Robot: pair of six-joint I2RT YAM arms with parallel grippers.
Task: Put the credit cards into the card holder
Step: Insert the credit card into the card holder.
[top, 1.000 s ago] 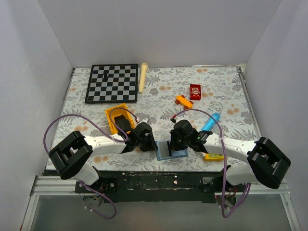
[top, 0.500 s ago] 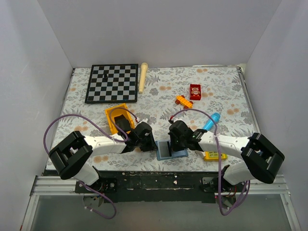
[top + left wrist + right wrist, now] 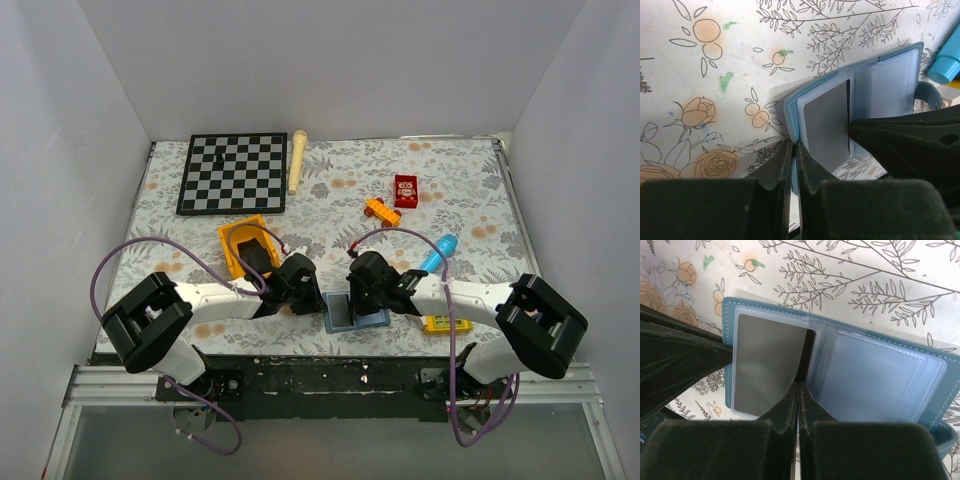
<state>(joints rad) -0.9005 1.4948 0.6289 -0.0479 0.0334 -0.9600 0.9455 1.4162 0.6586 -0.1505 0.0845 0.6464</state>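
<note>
White walls (image 3: 330, 70) on three sides; floral cloth (image 3: 470, 190) under open card holder (image 3: 372, 320).

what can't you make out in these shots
- Top view: part of the card holder, covered by the right hand.
- Top view: the dark thing in the orange tray, too small to identify.
- Left wrist view: the card holder's near edge, behind that hand's fingers; the blue toy, cut by the frame edge.
- Right wrist view: near end of the credit card, behind the right hand's fingers.
</note>
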